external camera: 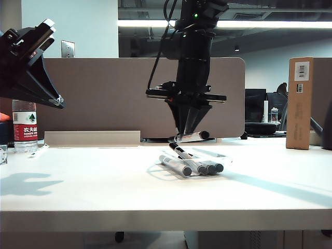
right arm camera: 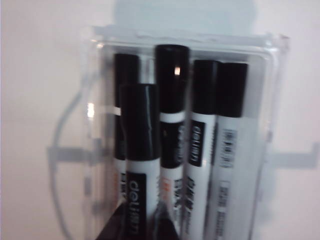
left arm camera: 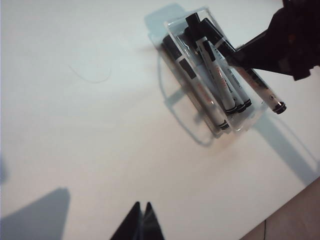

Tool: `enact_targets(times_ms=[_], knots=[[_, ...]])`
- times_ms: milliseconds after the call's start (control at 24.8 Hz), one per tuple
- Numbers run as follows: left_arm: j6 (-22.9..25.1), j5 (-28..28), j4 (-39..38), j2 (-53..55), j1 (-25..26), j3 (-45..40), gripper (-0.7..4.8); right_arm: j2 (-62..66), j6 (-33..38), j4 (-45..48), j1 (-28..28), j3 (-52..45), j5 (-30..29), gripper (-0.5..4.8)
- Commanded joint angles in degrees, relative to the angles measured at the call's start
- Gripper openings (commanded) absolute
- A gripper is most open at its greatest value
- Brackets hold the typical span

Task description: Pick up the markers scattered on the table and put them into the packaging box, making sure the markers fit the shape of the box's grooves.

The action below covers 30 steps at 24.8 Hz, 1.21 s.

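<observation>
The clear packaging box [external camera: 224,156] sits mid-table [external camera: 78,181] with several markers [external camera: 199,167] in it, one lying tilted across the others [external camera: 179,151]. My right gripper [external camera: 184,136] hangs just above the box, shut on another marker [external camera: 196,136]. In the right wrist view that held marker [right arm camera: 141,150] runs between the fingers [right arm camera: 118,226] of the right gripper [right arm camera: 140,227], over the box [right arm camera: 272,55] and the markers lying in it [right arm camera: 202,125]. My left gripper [left arm camera: 141,205] is shut and empty, raised at the far left [external camera: 58,101]; its view shows the box [left arm camera: 245,120] and the right gripper [left arm camera: 240,56].
A water bottle [external camera: 24,127] stands at the back left. A tall brown cardboard carton [external camera: 300,104] stands at the back right. A brown divider panel [external camera: 104,98] runs behind the table. The table's front edge [external camera: 166,220] is close to the camera.
</observation>
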Motion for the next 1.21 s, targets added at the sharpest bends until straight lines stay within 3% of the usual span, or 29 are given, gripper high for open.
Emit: enact_targets(times_ms=[40, 81, 404, 484, 565, 767, 1211], knots=[[0.42, 0.02, 0.77, -0.17, -0.07, 0.31, 0.04, -0.39, 0.09, 1.79, 0.09, 0.17, -2.03, 0.37], [0.42, 0.02, 0.74, -0.17, -0.07, 0.31, 0.03, -0.39, 0.09, 2.34, 0.09, 0.20, -1.97, 0.92], [0.42, 0.07, 0.59, -0.17, -0.07, 0.31, 0.03, -0.37, 0.13, 2.27, 0.02, 0.20, -1.36, 1.07], [0.42, 0.07, 0.59, -0.17, -0.07, 0.31, 0.03, -0.42, 0.13, 1.86, 0.02, 0.26, -1.42, 0.74], [0.39, 0.07, 0.59, -0.17, -0.07, 0.31, 0.03, -0.55, 0.07, 1.27, 0.09, 0.28, -1.05, -0.06], [0.39, 0.15, 0.50, -0.17, -0.07, 0.31, 0.03, 0.15, 0.07, 5.01, 0.07, -0.70, 5.70, -0.06], [0.39, 0.26, -1.68, -0.17, -0.07, 0.31, 0.04, 2.05, 0.09, 6.64, 0.02, -0.33, 3.82, -0.06]])
